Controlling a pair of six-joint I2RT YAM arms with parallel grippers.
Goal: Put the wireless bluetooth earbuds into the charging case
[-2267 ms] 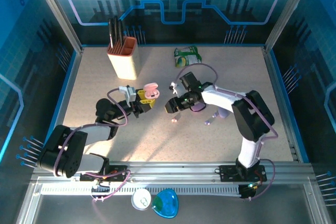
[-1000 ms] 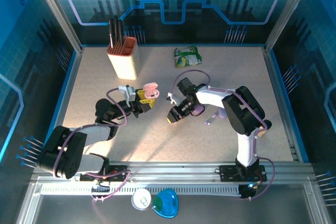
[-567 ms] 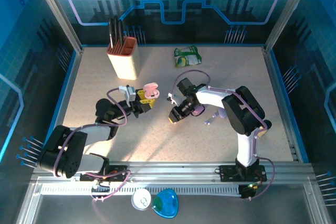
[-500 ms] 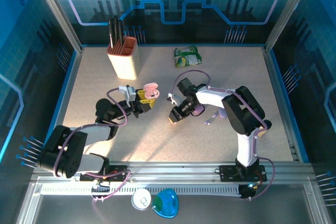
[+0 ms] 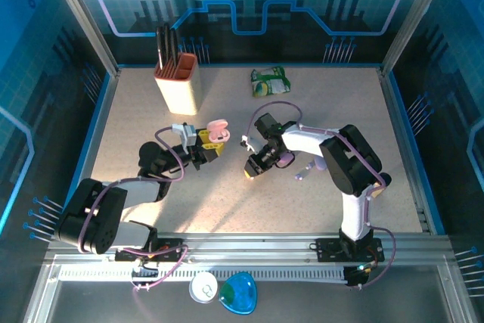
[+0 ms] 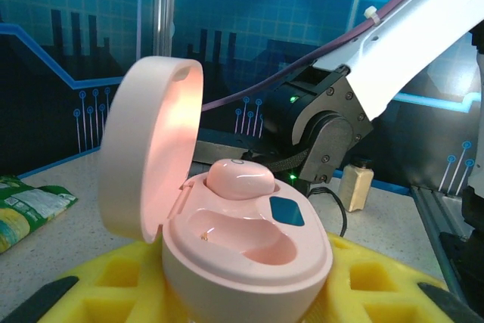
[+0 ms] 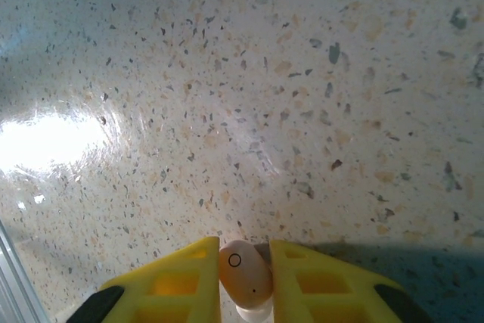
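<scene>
Near the middle of the table, the right gripper is clamped on a pale pink earbud. At its ten o'clock, the left gripper grips the open pink case, with a second earbud seated inside.

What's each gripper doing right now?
Left gripper: closed, holding the open pink charging case.
Right gripper: closed on a pale pink earbud.

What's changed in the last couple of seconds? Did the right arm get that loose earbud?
The right gripper moved toward the near edge, down to the table, and closed on the earbud that lay loose there; it now sits between the fingers. The left gripper stayed put, holding the open case with a second bud seated in it.
</scene>
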